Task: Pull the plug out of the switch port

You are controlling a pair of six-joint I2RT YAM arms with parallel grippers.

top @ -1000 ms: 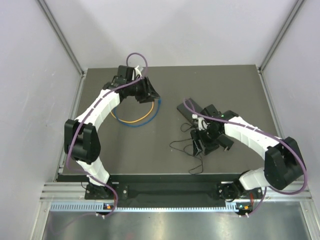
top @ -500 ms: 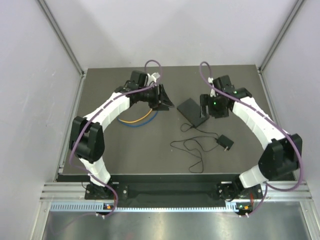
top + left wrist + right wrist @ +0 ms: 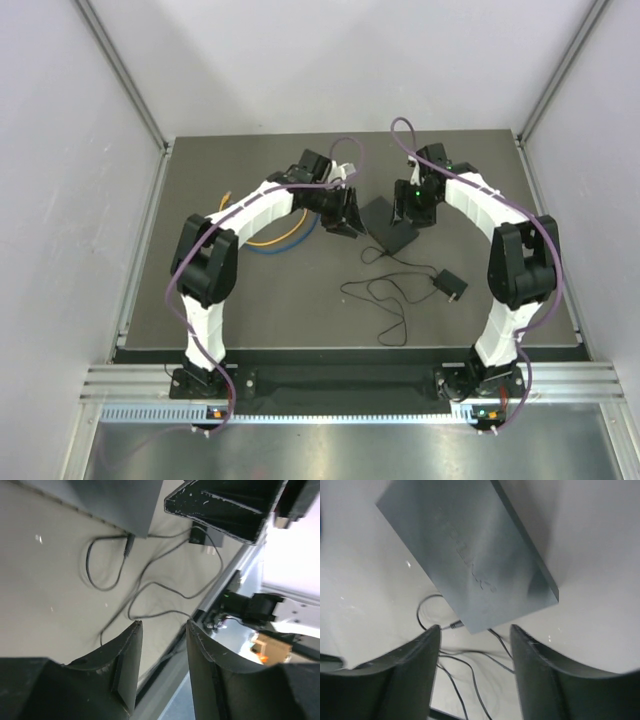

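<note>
Switch box [image 3: 388,225] is noted lying flat at the centre of the top view. Plug [image 3: 455,625] is seen seated in the switch port [image 3: 463,626], at the box's lower corner in the right wrist view, with a thin wire [image 3: 150,587] trailing from it. Left gripper [image 3: 162,627] and right gripper [image 3: 476,630] are positioned on either side of the box, fingers spread, nothing pinched. Judged: only the approach is done; grasp and extraction are left.

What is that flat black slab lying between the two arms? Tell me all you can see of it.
The box is a thin, matte dark rectangle, seemingly plastic, lying flat on the table, turned diagonally. Faint lettering marks its top. A small plug on a thin black wire sits in one edge, near a corner.
</note>
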